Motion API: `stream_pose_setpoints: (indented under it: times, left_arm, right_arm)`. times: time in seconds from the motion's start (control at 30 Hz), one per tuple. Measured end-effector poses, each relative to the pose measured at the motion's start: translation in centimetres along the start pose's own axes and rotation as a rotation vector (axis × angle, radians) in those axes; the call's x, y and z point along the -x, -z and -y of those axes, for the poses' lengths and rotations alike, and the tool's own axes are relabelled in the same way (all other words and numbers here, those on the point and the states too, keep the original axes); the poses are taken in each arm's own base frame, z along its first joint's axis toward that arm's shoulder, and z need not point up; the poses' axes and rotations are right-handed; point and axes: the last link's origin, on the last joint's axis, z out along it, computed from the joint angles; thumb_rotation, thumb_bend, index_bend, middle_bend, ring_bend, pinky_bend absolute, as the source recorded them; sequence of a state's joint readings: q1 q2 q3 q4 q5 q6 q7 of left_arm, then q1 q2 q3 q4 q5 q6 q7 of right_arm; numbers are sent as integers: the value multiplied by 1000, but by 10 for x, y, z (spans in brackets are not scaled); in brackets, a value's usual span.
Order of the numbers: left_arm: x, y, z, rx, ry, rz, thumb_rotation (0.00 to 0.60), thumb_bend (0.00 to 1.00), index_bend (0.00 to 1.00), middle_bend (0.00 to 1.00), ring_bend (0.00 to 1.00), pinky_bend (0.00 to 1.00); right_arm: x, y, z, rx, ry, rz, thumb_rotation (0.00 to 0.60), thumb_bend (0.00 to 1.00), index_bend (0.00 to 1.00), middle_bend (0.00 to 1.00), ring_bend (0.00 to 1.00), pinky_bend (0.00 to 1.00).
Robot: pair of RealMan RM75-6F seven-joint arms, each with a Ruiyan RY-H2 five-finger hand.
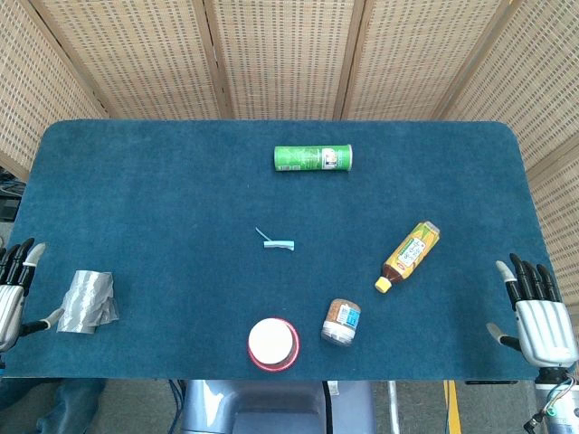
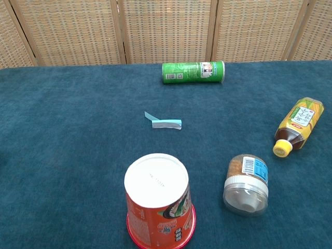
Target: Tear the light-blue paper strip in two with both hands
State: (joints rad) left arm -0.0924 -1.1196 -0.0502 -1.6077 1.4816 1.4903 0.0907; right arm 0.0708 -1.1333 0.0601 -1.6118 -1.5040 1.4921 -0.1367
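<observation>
The light-blue paper strip [image 1: 276, 242] lies folded on the blue table near its middle; the chest view shows the strip [image 2: 165, 122] flat on the cloth with one thin end sticking out to the left. My left hand [image 1: 13, 287] rests at the table's far left edge, fingers apart, holding nothing. At the far right edge my right hand [image 1: 537, 310] is likewise spread and empty. Both hands are far from the strip. Neither hand appears in the chest view.
A green can [image 1: 313, 158] lies on its side behind the strip. A yellow bottle [image 1: 410, 256] lies to the right, a small jar [image 1: 341, 322] lies on its side and a red cup [image 1: 273, 344] stands near the front edge. Crumpled silver foil [image 1: 87, 301] sits by my left hand.
</observation>
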Motion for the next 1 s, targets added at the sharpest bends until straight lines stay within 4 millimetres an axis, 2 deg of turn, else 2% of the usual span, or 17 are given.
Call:
stream_pose_setpoints:
  times: [0.33,0.47,0.67,1.0]
  left_arm:
    - [3,-4,-2,-1,-10,6,600,0,0,0,0,0]
    - [3,-8,-1,-15,-7,1,600,0,0,0,0,0]
    - [7,-17,1,-49,-20,1,600,0,0,0,0,0]
    - [8,-26,2,-89,-13,-8,600,0,0,0,0,0]
  right_arm:
    - [5,-4,4,-13,10,19,600,0,6,0,0,0]
    - [3,-16,7,-18,25,29,600,0,6,0,0,0]
    - [-2,-52,30,-86,23,94,600,0,13,0,0,0]
    - [-1,-121,98,-224,1,244,600,0,84,0,0,0]
